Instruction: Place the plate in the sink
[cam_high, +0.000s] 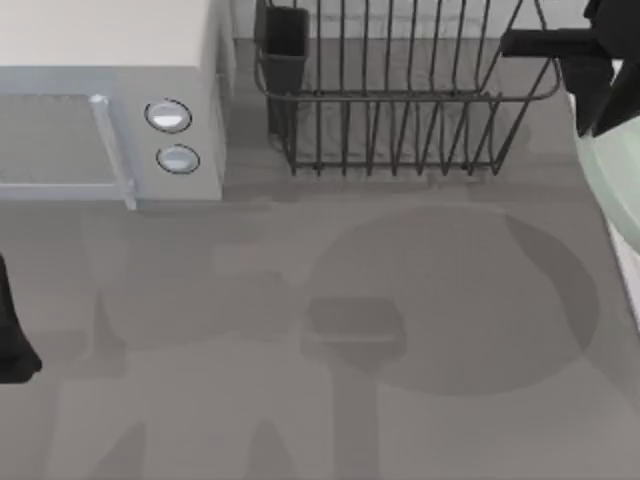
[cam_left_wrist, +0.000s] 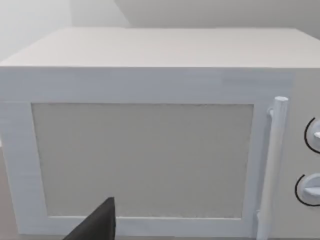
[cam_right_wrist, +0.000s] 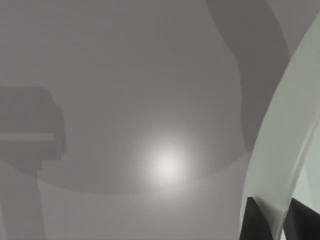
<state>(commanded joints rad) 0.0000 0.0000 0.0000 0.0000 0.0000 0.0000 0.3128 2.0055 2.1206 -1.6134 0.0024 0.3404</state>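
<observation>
Pinching the round, glossy, pale mint-green plate (cam_right_wrist: 280, 150) by its rim, the right claw (cam_right_wrist: 280, 220) holds it raised over the grey worktop's (cam_high: 300, 400) right edge; left arm parked.

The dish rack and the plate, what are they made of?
The dish rack looks like thin black metal wire: slim dark bars with gaps between. The plate, held by the right pincer, looks like glossy glazed ceramic or plastic: smooth, pale mint-green, softly shiny. I can't tell which.
</observation>
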